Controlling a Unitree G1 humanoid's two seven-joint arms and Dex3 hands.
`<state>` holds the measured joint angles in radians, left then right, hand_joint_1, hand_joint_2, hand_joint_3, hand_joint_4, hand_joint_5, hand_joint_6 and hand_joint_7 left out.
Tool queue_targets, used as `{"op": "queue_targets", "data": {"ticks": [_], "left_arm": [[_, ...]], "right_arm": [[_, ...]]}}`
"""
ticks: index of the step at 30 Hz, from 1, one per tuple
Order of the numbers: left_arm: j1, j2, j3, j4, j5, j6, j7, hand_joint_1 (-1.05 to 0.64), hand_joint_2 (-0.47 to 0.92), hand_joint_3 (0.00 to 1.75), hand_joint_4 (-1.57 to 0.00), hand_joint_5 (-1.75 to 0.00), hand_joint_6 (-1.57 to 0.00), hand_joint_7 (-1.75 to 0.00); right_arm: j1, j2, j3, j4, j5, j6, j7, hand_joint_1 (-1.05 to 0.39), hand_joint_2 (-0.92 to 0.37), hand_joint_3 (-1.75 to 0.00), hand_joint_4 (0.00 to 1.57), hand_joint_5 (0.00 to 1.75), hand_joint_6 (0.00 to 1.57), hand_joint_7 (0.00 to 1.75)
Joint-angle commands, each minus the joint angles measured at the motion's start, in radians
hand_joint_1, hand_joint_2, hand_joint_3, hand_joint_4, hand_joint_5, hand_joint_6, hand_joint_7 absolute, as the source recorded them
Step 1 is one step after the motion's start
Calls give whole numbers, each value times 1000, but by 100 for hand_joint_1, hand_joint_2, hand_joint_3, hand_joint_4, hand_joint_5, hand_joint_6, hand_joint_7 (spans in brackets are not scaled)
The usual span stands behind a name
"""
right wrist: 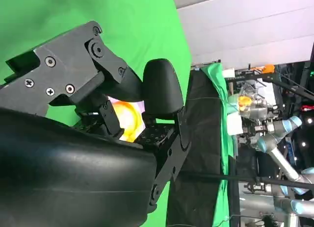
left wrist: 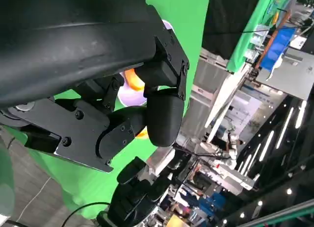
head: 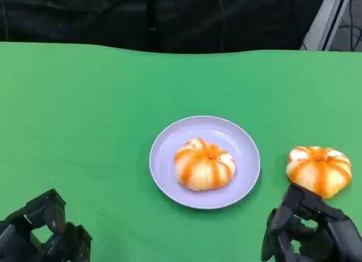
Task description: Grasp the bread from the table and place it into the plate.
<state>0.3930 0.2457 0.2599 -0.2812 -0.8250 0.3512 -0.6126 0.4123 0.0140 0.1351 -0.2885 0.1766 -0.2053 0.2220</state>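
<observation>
A lavender plate (head: 169, 138) lies in the middle of the green table, with one orange-striped round bread (head: 203, 164) on it. A second bread (head: 318, 170) of the same kind sits on the cloth to the plate's right. My right hand (head: 311, 232) is at the near edge just in front of this second bread, fingers apart and holding nothing. In the right wrist view, that bread (right wrist: 125, 116) shows between the right hand's (right wrist: 122, 89) fingers. My left hand (head: 45, 233) rests at the near left, far from the plate, holding nothing. The left wrist view shows the plate (left wrist: 128, 95) past my left hand (left wrist: 122, 119).
The green cloth (head: 85, 115) stretches bare to the left and behind the plate. A black curtain (head: 169, 18) hangs beyond the far table edge, with a metal frame (head: 334, 18) at the far right.
</observation>
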Motion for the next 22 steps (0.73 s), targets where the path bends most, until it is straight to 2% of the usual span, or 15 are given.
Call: {"op": "queue_targets", "data": {"ticks": [1, 22], "left_arm": [[-11, 4, -4, 1, 19, -2, -2, -15, 63, 102, -86, -175, -72, -175], [1, -18, -4, -36, 62, -7, 38, -15, 60, 107, -86, -175, -72, -175]], "right_arm": [[11, -13, -7, -13, 7, -4, 3, -13, -55, -124, 84, 175, 70, 167], [26, -12, 0, -31, -9, -5, -2, -13, -54, -124, 85, 175, 70, 166]]}}
